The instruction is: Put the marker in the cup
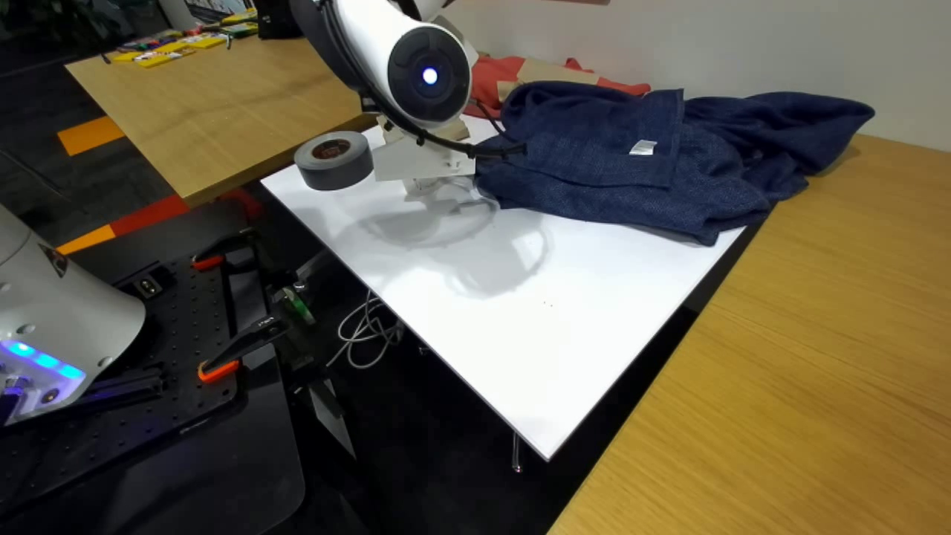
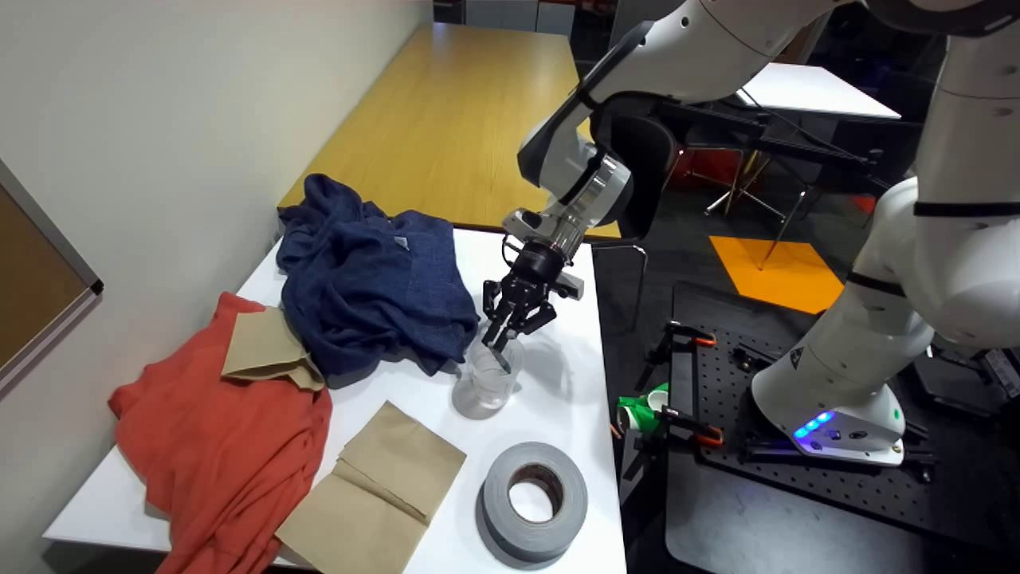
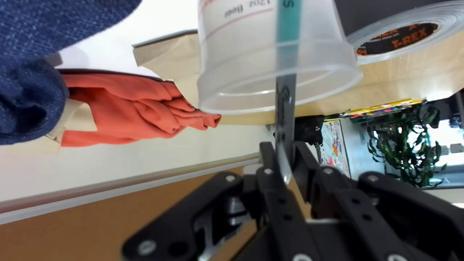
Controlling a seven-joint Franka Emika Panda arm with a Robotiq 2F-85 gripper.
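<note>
The cup (image 2: 492, 389), translucent and whitish, stands upright on the white table in an exterior view. It also shows large in the wrist view (image 3: 239, 54). The marker (image 3: 286, 98) has a green part and a dark grey part. Its green part shows through the cup wall, so that end is inside the cup. The dark end rises above the rim into my gripper (image 3: 284, 150), whose fingers are closed on it. In an exterior view my gripper (image 2: 496, 339) is just over the cup's rim, with the marker (image 2: 500, 360) slanting down into it.
A roll of grey tape (image 2: 550, 538) lies near the table's edge, beside the cup. Brown paper (image 2: 358, 518) lies near it. A navy cloth (image 2: 374, 295) is bunched close to the cup and gripper. A red cloth (image 2: 231, 446) lies farther along the table.
</note>
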